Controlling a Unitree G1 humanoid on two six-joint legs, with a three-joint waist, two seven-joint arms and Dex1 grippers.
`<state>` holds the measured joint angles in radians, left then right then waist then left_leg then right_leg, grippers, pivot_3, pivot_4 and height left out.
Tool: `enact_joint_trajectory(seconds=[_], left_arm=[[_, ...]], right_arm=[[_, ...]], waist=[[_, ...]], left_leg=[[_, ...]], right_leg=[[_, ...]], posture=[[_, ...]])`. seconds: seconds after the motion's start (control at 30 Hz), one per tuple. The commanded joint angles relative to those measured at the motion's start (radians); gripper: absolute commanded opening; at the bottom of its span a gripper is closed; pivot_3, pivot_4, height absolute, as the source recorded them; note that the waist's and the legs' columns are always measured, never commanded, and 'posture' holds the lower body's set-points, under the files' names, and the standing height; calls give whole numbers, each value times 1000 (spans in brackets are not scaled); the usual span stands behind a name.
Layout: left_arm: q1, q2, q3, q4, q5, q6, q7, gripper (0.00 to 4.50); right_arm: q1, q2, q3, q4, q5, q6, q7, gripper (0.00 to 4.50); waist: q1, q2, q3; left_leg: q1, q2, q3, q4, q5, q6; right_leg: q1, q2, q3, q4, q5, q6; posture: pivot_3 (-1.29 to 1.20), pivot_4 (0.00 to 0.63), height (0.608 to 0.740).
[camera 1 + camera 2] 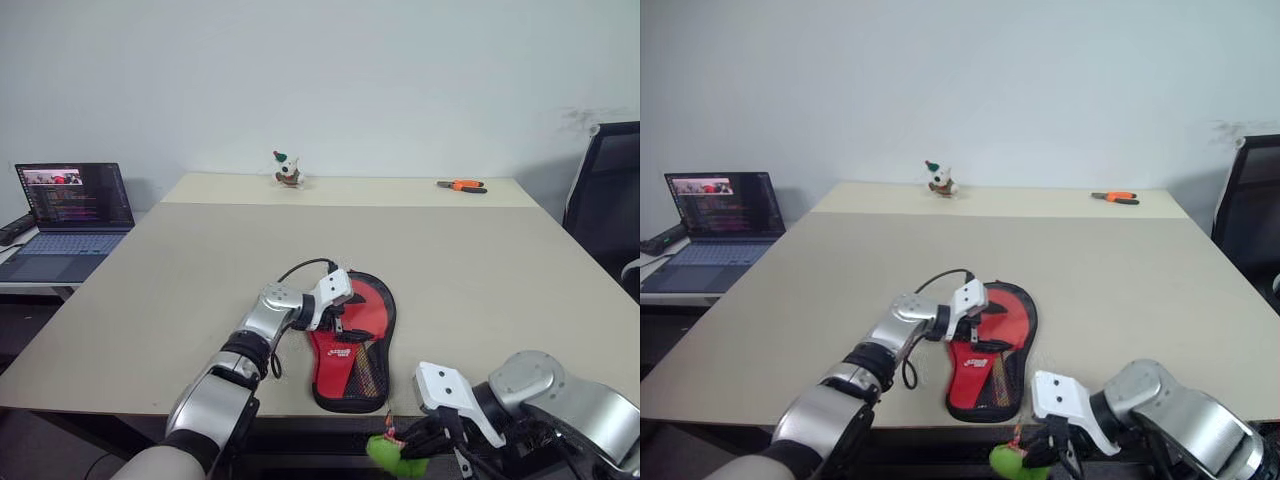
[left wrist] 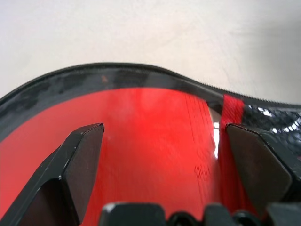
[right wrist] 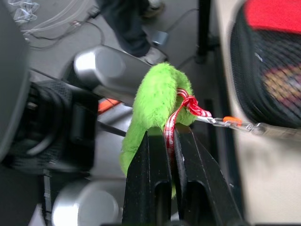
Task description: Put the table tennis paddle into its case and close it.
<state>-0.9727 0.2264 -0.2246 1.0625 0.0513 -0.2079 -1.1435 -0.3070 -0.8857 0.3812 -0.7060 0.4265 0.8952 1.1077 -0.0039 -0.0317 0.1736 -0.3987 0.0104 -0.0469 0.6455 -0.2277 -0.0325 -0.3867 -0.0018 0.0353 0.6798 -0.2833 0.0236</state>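
Glossy red paddle rubber (image 2: 150,141), fuzzy green ring (image 3: 153,101)

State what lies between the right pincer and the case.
In the right wrist view, a red-and-white ribbon and short metal chain link the right pincer to the case.

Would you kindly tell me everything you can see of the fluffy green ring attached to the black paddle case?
The fluffy green ring looks like bright lime plush, soft and furry. A red-and-white ribbon is tied round it and joins a small metal chain with an orange link that leads to the black fabric case at the table's near edge. The ring hangs just off that edge, below the table top. The right gripper is shut on the ribbon against the plush.
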Motion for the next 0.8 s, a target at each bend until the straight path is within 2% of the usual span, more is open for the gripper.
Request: enact_joint_trajectory(seconds=[0.03, 0.17, 0.27, 0.37, 0.6, 0.8], left_arm=[[3, -14, -32, 50, 52, -1, 15, 4500], [-5, -19, -29, 58, 55, -7, 14, 4500], [-5, -17, -25, 59, 52, -12, 13, 4500], [1, -12, -18, 54, 46, -14, 17, 4500], [42, 15, 17, -17, 9, 1, 13, 4500], [144, 86, 75, -273, -64, 98, -6, 4500]], right_arm=[[-1, 36, 14, -51, 47, 27, -26, 11], [-21, 78, 40, -19, 13, 29, -82, 11], [-44, 95, 14, 8, 34, 50, -102, 11], [-69, 90, -21, 27, 53, 58, -105, 785], [-147, 101, -163, 116, 120, 90, -127, 3117], [-238, 144, -225, 280, 110, 51, -165, 3117]], waist=[[0, 0, 0], [0, 0, 0], [0, 0, 0], [0, 0, 0], [-2, 0, 0], [-24, 0, 0]], left_leg=[[0, 0, 0, 0, 0, 0], [0, 0, 0, 0, 0, 0], [0, 0, 0, 0, 0, 0], [0, 0, 0, 0, 0, 0], [1, 0, 0, 0, 0, 0], [0, 2, -1, -1, 0, 0]], right_leg=[[0, 0, 0, 0, 0, 0], [0, 0, 0, 0, 0, 0], [0, 0, -1, 0, 0, 0], [0, 0, -1, 0, 0, 0], [0, 0, -1, 0, 0, 0], [-2, 0, 2, 1, 0, 0]], posture=[[0, 150, 740], [0, 150, 740], [0, 150, 740], [0, 150, 740], [0, 150, 740], [0, 150, 740]])
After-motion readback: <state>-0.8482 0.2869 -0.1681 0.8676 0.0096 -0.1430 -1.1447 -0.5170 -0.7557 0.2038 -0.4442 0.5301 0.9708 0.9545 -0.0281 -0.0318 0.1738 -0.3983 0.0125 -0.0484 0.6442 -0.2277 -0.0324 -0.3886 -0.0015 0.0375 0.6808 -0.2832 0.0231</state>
